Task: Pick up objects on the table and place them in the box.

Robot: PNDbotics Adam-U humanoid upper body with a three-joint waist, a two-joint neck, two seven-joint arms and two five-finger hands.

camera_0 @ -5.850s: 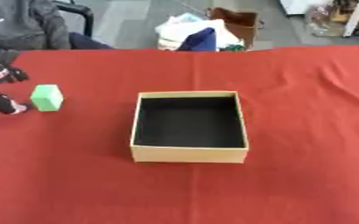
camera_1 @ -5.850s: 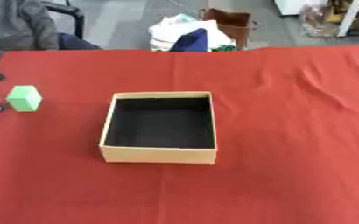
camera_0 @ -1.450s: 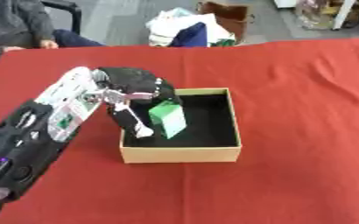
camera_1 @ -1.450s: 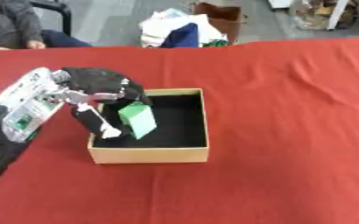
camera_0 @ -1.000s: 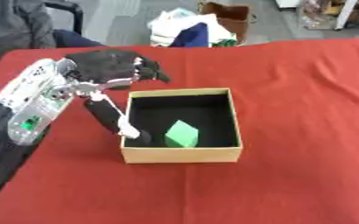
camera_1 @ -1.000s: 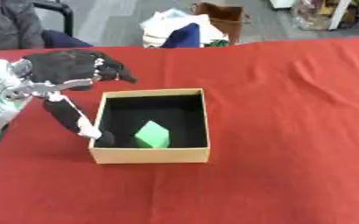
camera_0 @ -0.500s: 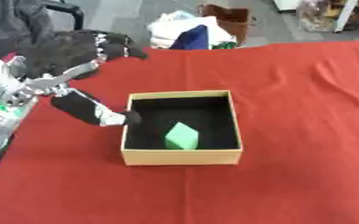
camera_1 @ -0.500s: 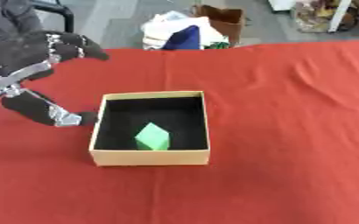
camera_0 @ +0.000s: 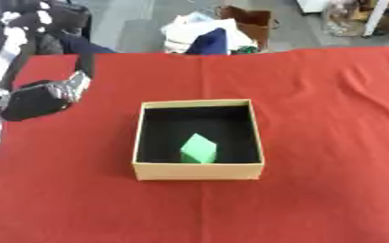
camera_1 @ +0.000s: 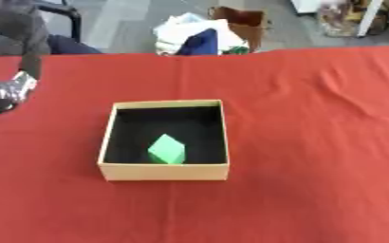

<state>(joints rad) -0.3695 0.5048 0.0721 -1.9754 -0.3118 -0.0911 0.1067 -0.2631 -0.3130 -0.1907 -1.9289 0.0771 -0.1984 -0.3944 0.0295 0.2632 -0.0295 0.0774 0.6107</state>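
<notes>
Inside the box (camera_0: 198, 170), toward its front wall, the green block (camera_0: 199, 147) lies tilted on the black floor, so the placement itself looks complete. At the view's left edge the left hand (camera_0: 40, 97) hangs above the red table (camera_0: 330, 142), apart from the box; whether its fingers are spread or curled cannot be told. For a clean retreat, carry the hand outward and high, clear of the box rim. No right hand shows.

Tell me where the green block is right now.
The small green block lies inside the open tan cardboard box in mid-table, on its black floor near the front wall, a little left of centre in the left eye view.
</notes>
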